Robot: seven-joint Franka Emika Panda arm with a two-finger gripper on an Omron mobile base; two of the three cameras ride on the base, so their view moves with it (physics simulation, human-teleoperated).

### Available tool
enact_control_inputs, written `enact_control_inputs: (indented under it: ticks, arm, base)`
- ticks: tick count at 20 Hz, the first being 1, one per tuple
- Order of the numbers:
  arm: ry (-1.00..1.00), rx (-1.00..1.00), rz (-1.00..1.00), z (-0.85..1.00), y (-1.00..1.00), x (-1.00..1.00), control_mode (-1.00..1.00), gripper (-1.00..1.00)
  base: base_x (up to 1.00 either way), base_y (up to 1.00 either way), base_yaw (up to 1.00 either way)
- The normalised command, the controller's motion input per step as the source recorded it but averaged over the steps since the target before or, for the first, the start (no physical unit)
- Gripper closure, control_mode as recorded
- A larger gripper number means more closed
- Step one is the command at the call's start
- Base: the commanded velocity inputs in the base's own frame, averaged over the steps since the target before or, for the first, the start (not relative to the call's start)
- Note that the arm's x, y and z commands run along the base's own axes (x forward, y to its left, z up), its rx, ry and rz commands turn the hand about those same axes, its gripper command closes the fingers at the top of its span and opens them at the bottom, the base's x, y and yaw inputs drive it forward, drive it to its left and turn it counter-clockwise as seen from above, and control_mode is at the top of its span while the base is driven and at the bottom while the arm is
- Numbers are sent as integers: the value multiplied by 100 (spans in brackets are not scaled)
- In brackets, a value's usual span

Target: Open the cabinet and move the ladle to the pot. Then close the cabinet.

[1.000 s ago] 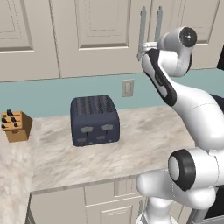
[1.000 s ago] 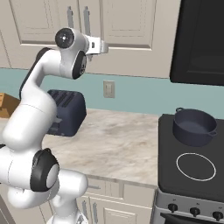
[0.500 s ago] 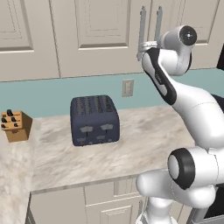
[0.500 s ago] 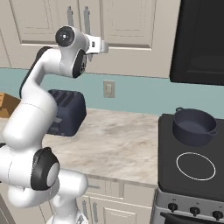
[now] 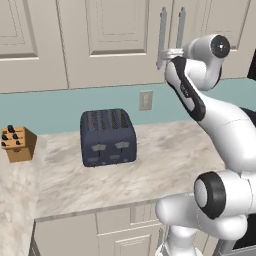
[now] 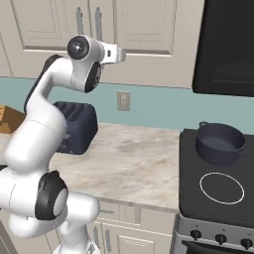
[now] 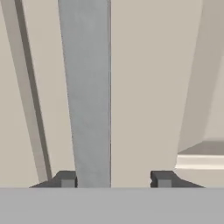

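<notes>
Cabinet [image 5: 115, 40] doors filled the top of the left base view, both shut, and in the hand view the gripper [image 7: 114, 179] stood with its fingers apart around one silver handle [image 7: 85, 92], left finger touching it, while the pot [image 6: 220, 143] sat at right on the stove [image 6: 218, 198].

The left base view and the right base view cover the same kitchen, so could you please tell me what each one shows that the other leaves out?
The left base view shows more of the wooden knife block at the counter's left end. The right base view shows far more of the pot on the black stove and the dark appliance above it. Both share the toaster, the wall outlet, the cabinet with its silver handles, and the gripper at one handle.
</notes>
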Motion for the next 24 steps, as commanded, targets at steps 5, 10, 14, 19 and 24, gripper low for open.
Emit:
enact_control_inputs:
  ticks: [5, 10, 14, 19, 24]
  arm:
    - [-2, 3, -5, 7, -42, 0, -100, 100]
    - [10, 19, -14, 37, -86, -20, -100, 100]
    - [6, 25, -17, 47, -100, -71, -100, 100]
    - [1, 28, -21, 37, -100, -95, -100, 100]
    - [0, 28, -13, 24, -100, -100, -100, 100]
  base:
    - [0, 0, 0]
    - [0, 0, 0]
    - [0, 0, 0]
    - [0, 0, 0]
    - [0, 0, 0]
